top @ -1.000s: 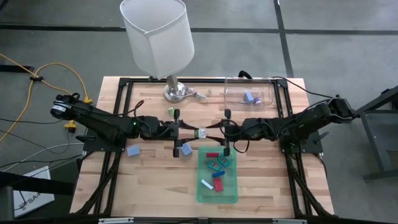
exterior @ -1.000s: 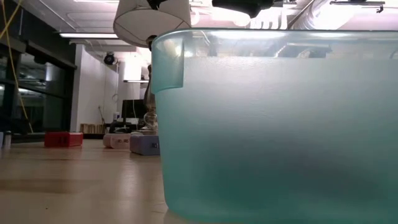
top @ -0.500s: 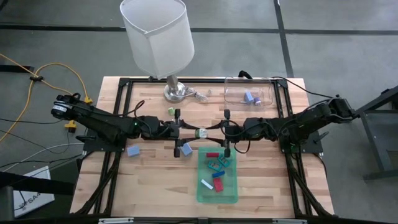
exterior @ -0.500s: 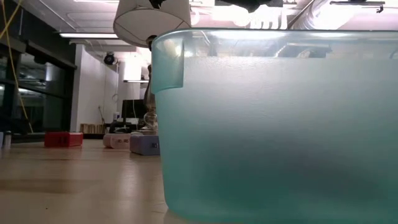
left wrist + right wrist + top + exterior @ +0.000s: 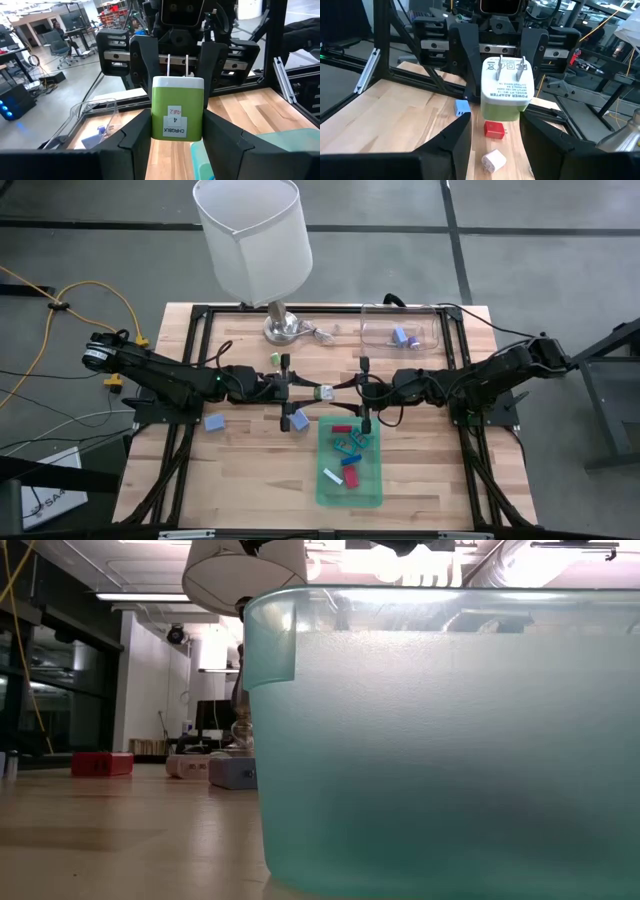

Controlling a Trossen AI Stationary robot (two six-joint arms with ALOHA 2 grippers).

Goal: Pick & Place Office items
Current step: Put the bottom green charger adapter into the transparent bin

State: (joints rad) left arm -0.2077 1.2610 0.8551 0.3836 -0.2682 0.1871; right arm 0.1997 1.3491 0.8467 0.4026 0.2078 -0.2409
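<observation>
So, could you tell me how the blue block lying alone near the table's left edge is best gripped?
Grip the blue block across two opposite flat sides, coming straight down from above. It lies flat on bare wood with nothing close by, so its top and sides look free.

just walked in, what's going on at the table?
Both arms meet over the middle of the wooden table, facing each other, in a handover. The left gripper is clamped on the green body of a small green-and-white wall charger block. In the right wrist view the right gripper stands on either side of the same block. Other small office items lie in the flat green translucent tray, a few in the clear plastic container, a few loose.
</observation>
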